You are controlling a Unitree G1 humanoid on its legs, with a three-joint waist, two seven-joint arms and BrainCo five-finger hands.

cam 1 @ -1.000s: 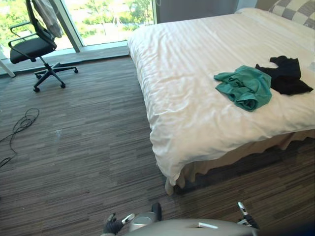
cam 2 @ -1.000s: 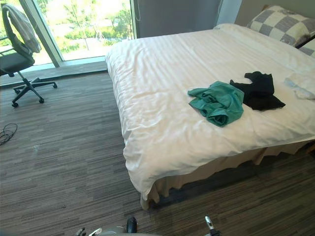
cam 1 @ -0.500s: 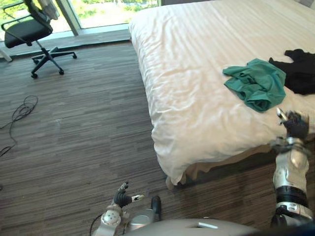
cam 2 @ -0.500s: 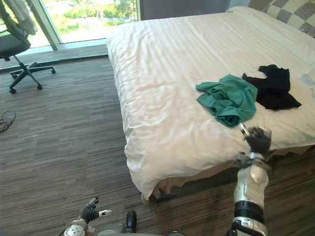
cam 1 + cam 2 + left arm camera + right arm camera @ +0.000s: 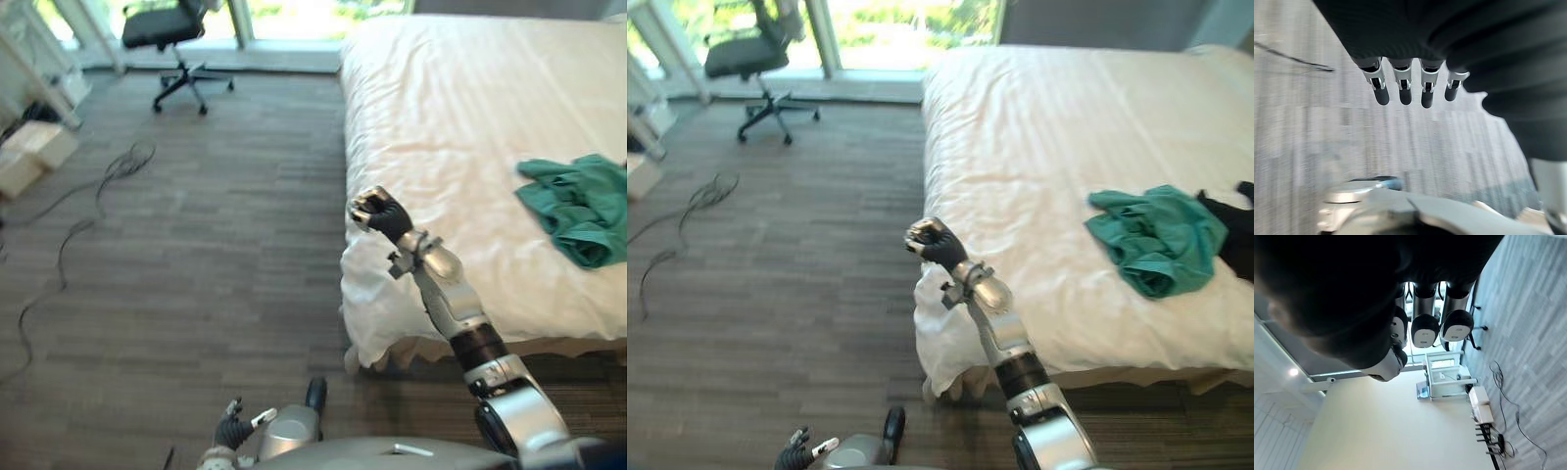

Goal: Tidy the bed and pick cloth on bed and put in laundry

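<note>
We see a wide bed (image 5: 460,108) under a rumpled white sheet, its side edge running along a grey striped floor (image 5: 216,255). A green cloth (image 5: 580,204) lies bunched on the sheet towards the bed's right side, and just beside it, at the far right of the right eye view, a black cloth (image 5: 1240,233) also lies on the bed. A black office chair (image 5: 168,27) stands well apart by the window (image 5: 906,18), and pale boxes (image 5: 29,155) sit on the floor at the left.

The right hand (image 5: 378,214) is raised in front of the bed's floor-side edge, near its corner; a stretch of bare sheet lies between it and the green cloth. Its fingers (image 5: 1423,331) are curled into a fist and we see nothing in them. The left hand (image 5: 231,432) hangs low over the floor, its fingers (image 5: 1403,92) straight, side by side, touching nothing.
</note>
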